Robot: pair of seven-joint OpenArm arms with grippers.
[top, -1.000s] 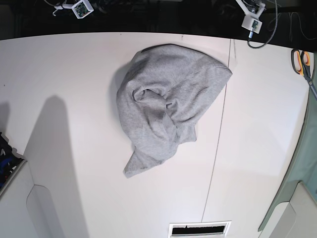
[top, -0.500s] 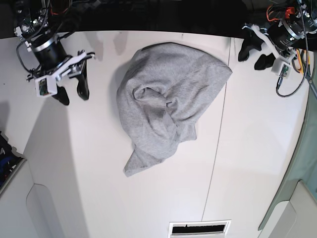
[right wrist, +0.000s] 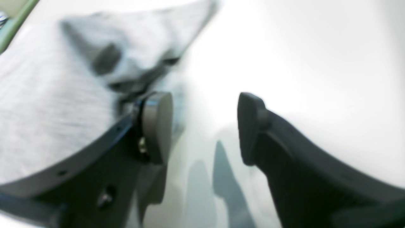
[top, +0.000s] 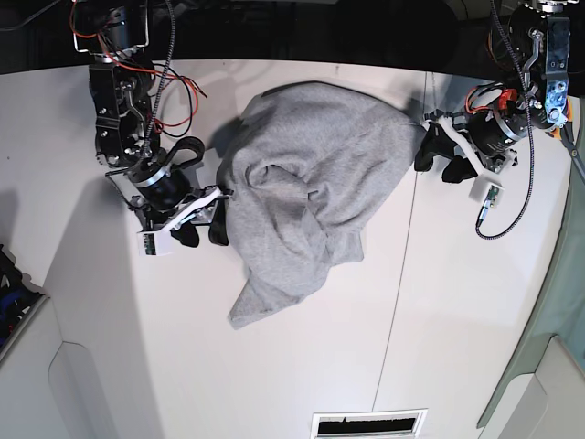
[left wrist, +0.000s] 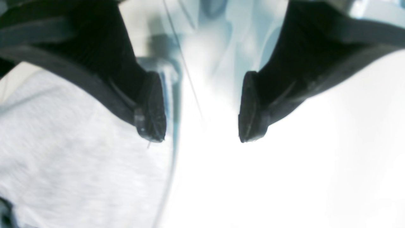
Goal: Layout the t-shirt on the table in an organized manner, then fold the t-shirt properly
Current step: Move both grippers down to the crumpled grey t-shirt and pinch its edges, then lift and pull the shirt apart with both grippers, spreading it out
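I see the t-shirt (top: 306, 197) lying crumpled in one heap near the middle of the table (top: 457, 311), its folds bunched and a tail of cloth trailing toward the near edge; by my judgement nothing is laid out yet, so both the spreading and the folding remain. My right gripper (top: 201, 233) sits at one edge of the heap, jaws parted, with nothing between them; my left gripper (top: 441, 157) sits at the opposite edge, jaws partly open, also empty. I count one t-shirt, one table, two grippers; a pale green edge runs along the table's side.
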